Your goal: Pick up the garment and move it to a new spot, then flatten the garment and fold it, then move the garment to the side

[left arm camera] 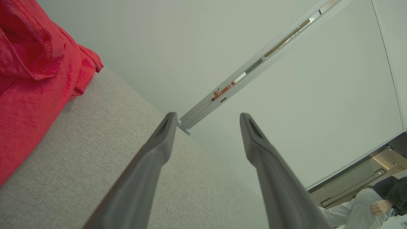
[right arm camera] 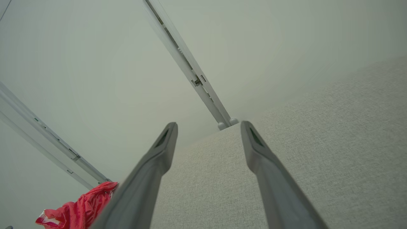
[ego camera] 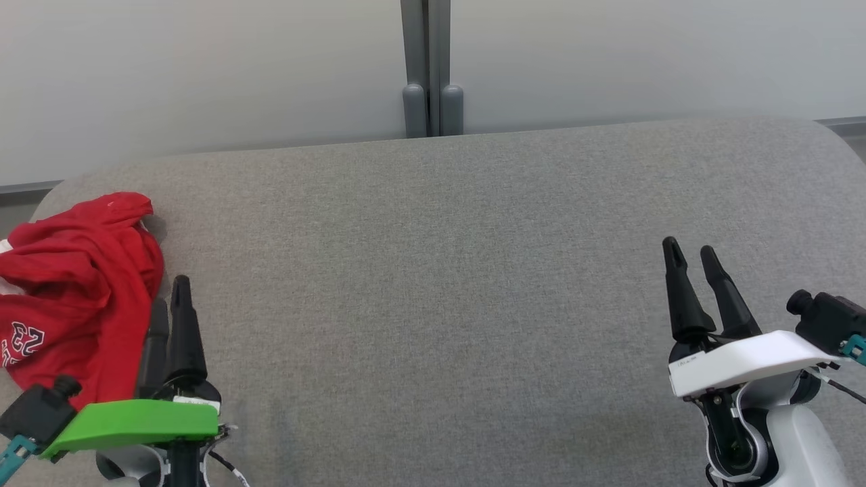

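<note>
A grey, cloth-covered table (ego camera: 433,284) is stretching across almost the whole head view, with its far corners rounded. Behind it a pale wall (ego camera: 203,67) is rising.

The garment (ego camera: 74,284), a red top, is lying in a crumpled heap at the table's left end. Digits printed on its lower folds are showing in white and dark ink. Whether any of it is hanging over the table's edge cannot be told.

The left gripper (ego camera: 169,292), under a green cover, is hovering just beside the heap's right side with its fingers pointing away from the robot. In the left wrist view its two dark fingers are standing wide apart with nothing between them, so the claw is released. A strip of bare table is separating them from the red cloth, which is sitting off to their left.

The right gripper (ego camera: 688,246), under a white cover, is hovering over the table's right part, well apart from the garment. Its fingers are likewise spread and gripping nothing.

A grey post (ego camera: 427,61) is splitting the wall down the middle and ending in two rounded feet at the table's far edge.

In the lower right corner of the left wrist view, a person (left arm camera: 356,206) in pale trousers and a dark sleeve is sitting beyond the wall, one hand (left arm camera: 378,208) showing.
</note>
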You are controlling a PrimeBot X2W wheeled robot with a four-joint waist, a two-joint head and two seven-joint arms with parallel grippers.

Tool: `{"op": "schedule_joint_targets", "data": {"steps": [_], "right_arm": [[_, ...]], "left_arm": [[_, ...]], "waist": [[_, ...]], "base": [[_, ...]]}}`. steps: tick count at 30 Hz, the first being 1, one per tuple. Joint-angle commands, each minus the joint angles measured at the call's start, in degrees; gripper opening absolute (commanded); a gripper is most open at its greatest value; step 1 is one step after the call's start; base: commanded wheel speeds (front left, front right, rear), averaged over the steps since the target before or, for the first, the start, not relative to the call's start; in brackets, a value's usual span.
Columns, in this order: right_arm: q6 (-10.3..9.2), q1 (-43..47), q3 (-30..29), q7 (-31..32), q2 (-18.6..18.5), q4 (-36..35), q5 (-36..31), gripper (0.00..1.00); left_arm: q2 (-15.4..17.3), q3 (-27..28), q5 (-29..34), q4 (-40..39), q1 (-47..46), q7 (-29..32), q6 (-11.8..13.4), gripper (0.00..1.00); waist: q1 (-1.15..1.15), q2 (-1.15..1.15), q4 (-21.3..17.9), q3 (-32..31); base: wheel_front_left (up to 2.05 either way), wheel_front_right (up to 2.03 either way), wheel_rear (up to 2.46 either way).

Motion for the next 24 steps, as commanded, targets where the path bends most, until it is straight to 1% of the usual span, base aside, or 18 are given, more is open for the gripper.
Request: {"op": "schedule_joint_targets", "data": {"steps": [1, 7, 10, 17, 24], "right_arm": [[0.02, -1.4, 0.4, -0.7, -0.4, -1.4, -2.9, 1.0], [0.02, -1.1, 0.9, -1.7, -0.3, -1.4, -9.3, 1.0], [0.02, -1.2, 1.2, -2.3, -0.5, -1.9, -12.8, 1.0], [0.02, -0.9, 2.1, -3.4, -0.6, -2.4, -19.5, 1.0], [0.02, -0.7, 2.9, -4.5, -0.5, -2.1, -25.5, 1.0]], "left_arm": [[0.4, -1.1, 3.5, -1.5, 0.2, -0.7, 0.6, 1.0], [0.4, -5.2, 15.0, -1.2, 0.6, -1.7, 3.7, 1.0], [0.8, -7.2, 19.5, -0.7, 0.7, -2.3, 5.1, 1.0], [3.1, -11.8, 26.1, 0.2, 0.3, -3.5, 8.6, 1.0], [5.8, -16.8, 31.5, 1.4, -0.6, -4.6, 13.3, 1.0]], "waist": [[0.0, 0.0, 0.0, 0.0], [0.0, 0.0, -0.1, 0.1], [0.0, 0.0, -0.2, 0.2], [0.0, 0.0, -0.4, 0.3], [0.0, 0.0, -0.6, 0.3]], "base": [[0.0, 0.0, 0.0], [0.0, 0.0, 0.0], [0.0, 0.0, 0.0], [0.0, 0.0, 0.0], [0.0, 0.0, 0.0]]}}
